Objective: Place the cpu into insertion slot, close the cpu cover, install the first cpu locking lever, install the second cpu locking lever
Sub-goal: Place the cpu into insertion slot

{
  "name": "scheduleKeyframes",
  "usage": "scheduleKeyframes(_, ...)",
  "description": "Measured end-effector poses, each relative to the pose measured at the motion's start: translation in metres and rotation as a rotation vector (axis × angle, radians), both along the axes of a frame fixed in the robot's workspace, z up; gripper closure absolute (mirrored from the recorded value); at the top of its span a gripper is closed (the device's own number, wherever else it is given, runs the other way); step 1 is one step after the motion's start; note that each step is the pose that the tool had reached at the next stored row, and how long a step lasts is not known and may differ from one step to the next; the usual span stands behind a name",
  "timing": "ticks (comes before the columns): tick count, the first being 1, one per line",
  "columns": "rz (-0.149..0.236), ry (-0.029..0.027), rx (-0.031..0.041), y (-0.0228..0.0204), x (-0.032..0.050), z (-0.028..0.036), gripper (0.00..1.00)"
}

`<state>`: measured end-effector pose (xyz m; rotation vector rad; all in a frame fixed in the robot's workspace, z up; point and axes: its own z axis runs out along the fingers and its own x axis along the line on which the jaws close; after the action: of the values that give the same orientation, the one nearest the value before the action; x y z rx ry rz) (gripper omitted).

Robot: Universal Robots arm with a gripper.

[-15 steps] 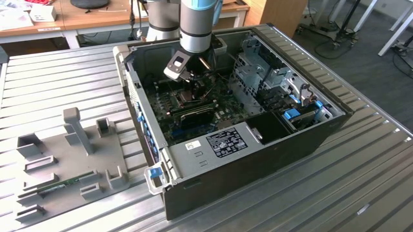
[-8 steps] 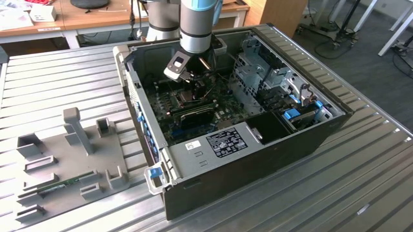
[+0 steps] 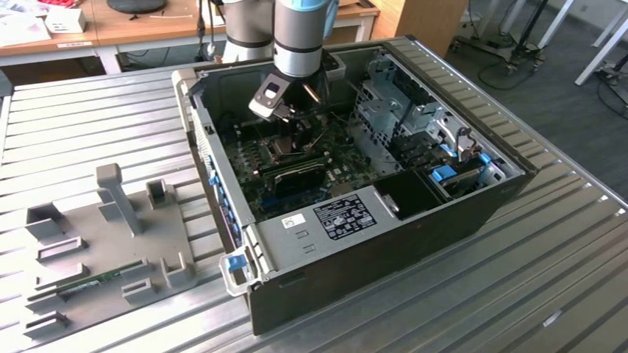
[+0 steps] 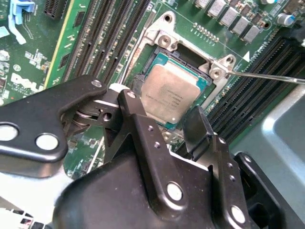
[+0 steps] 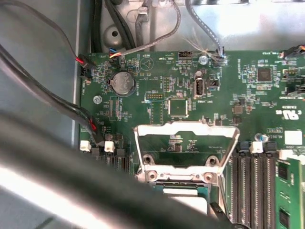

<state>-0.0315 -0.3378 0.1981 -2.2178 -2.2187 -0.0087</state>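
One Universal Robots arm [image 3: 299, 37] drops near-vertical from the top of the exterior view into an open computer case [image 3: 393, 220], with the wrist low over the motherboard [image 5: 228, 90]. Claw [image 3: 294, 134] hangs right above the socket area. In the second wrist view the claw [image 4: 161, 105] has its two black fingers [image 4: 143, 138] spread apart, straddling the near corner of the cpu [image 4: 169, 93]; cannot tell whether either pad touches the chip. The cpu lies flat inside the insertion slot [image 4: 188, 58], silver top up, with the dark frame showing around it. The cpu cover [image 5: 186, 131] is swung open, away from the slot, its square window showing green board through it. One thin wire locking lever [image 4: 267, 76] sticks out free beside the socket, not latched. Long black memory slots [image 4: 109, 33] run along both sides. A coin cell battery [image 5: 122, 83] sits further up the board, with loose cables near it. The case lies on its side on a slatted metal surface [image 3: 98, 125]. A grey fixture tray [image 3: 108, 250] sits to the exterior view's left, well apart from the case, with a green memory stick [image 3: 98, 279] lying in it. A wooden desk [image 3: 147, 26] stands behind, and dark grey floor [image 3: 549, 81] shows at the exterior view's right.
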Motion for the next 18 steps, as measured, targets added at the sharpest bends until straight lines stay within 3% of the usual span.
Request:
scheduleKeyframes(8, 0.000, 0.0000, -0.0002, 0.0000, 0.0000, 0.0163, 0.40)
scheduleKeyframes(18, 0.000, 0.0000, -0.0017, 0.0000, 0.0000, 0.0165, 0.41)
